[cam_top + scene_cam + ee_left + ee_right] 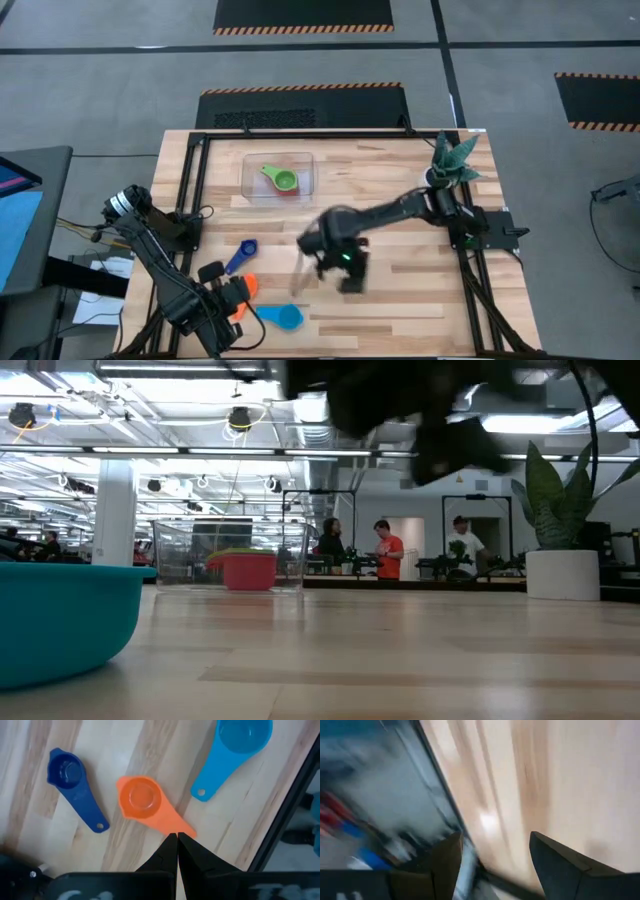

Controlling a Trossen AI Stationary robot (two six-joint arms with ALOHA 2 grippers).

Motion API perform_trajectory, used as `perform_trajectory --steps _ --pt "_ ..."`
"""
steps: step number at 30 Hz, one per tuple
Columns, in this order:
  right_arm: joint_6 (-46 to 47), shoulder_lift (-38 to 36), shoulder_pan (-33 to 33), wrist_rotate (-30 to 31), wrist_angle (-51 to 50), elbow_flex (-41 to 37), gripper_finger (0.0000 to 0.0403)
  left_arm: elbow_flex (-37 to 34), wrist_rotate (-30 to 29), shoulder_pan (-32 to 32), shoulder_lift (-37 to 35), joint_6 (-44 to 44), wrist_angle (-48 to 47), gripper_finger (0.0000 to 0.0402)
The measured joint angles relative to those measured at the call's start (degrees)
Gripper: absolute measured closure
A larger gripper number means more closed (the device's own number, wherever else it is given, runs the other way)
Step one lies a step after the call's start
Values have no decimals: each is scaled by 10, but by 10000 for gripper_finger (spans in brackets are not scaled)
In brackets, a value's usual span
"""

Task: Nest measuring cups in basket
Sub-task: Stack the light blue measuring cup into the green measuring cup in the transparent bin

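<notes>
Two arms work over the table (400, 290). A little left of centre, the basket (252, 181) holds a green cup (281, 180) nested in a red cup (248, 571). The right gripper (495, 860), fingers spread and empty, hangs mid-table. The left gripper (177, 840), pinched together, hovers above the orange cup's (141, 800) handle, with the light blue cup (240, 740) and dark blue cup (72, 780) nearby. A thin edge grip could let it slip.

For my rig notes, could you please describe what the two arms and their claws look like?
Both arms are dark, jointed and slim. The left arm trails black cables, with a silvery round part at its base end. The right arm shows a small green light near its claw. The left claw has tapered black fingers; the right claw has broad, dark, wedge-shaped ones.
</notes>
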Motion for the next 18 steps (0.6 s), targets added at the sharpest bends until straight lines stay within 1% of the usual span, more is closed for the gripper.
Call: perform_trajectory --steps 2,4,6,7,9,12,13,15,16,18 --pt "-23 -9 26 66 -2 -15 148 0 -11 1 0 -1 0 402" --pt "-11 -37 52 108 33 -38 148 0 -24 2 0 -4 0 401" --pt "-18 -69 78 145 43 -51 148 0 -34 4 0 -13 0 401" --pt "-29 -89 95 187 36 -62 148 0 -38 6 0 -16 1 401" --pt "-36 -117 126 312 15 -82 148 0 -43 12 0 -18 1 401" --pt "14 -164 165 525 1 -116 148 0 -46 22 0 -19 8 402" --pt "39 -183 173 580 1 -131 148 0 -50 27 0 -21 9 402" --pt "113 -227 199 668 9 -164 148 0 -60 34 0 -32 11 401" --pt "137 -245 208 701 8 -179 148 0 -64 39 0 -36 10 402" --pt "185 -280 227 741 4 -220 148 0 -71 48 0 -43 11 402"
